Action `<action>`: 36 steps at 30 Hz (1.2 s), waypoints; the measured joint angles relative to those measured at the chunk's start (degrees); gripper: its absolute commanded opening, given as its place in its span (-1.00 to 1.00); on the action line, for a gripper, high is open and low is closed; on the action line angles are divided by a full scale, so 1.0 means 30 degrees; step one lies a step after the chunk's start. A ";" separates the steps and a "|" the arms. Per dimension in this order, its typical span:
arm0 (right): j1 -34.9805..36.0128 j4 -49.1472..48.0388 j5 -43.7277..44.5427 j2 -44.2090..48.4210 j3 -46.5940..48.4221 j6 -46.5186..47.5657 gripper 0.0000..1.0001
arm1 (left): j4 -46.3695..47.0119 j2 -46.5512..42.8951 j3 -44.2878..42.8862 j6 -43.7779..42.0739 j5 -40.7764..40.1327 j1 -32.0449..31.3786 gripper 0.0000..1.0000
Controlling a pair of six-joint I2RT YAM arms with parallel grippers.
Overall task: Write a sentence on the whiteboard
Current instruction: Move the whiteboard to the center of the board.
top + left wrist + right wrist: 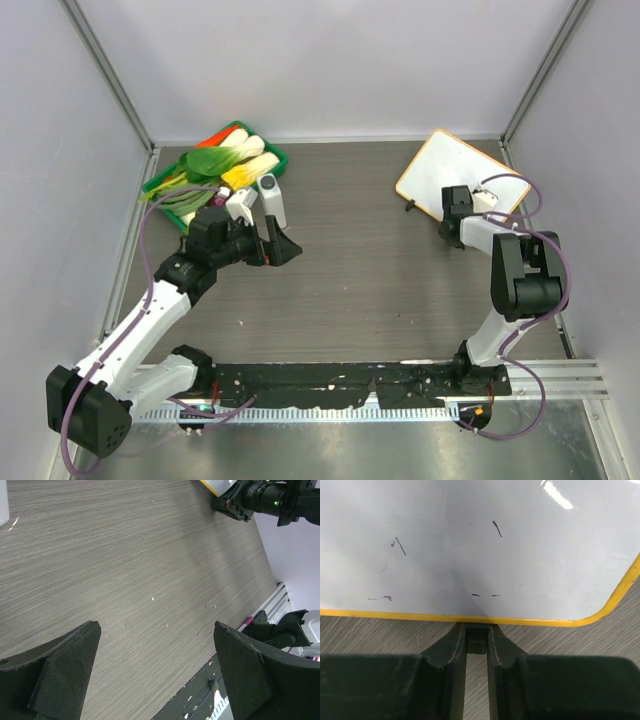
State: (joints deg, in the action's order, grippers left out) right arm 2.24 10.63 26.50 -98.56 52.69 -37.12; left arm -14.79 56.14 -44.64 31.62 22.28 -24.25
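The whiteboard [455, 170] lies flat at the back right, white with a yellow-orange frame. In the right wrist view the whiteboard [480, 545] bears only a few short dark marks; no sentence is written on it yet. My right gripper [476, 630] is at the board's near edge, shut on a small black clip foot [476, 641] that sticks out from the frame. From above, the right gripper [452, 215] covers that edge. My left gripper [280, 245] hovers left of centre. In its own view the left gripper [156, 625] is wide open over bare table.
A green tray [277, 160] of vegetables stands at the back left, with a white bottle [272, 200] just in front of it. Another black clip foot [410, 207] shows at the board's left corner. A pink-tipped pen [246, 622] lies by the near rail.
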 measured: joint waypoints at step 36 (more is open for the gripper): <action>0.9588 0.0415 -0.3045 0.1967 -0.1625 0.2470 -0.98 | -0.0007 -0.0933 0.0401 0.0831 -0.0452 0.0000 0.99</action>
State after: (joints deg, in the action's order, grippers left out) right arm 31.00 11.88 17.37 -92.66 47.81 -29.71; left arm -14.81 53.34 -43.44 34.11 20.93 -24.25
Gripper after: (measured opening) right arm 0.223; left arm 0.994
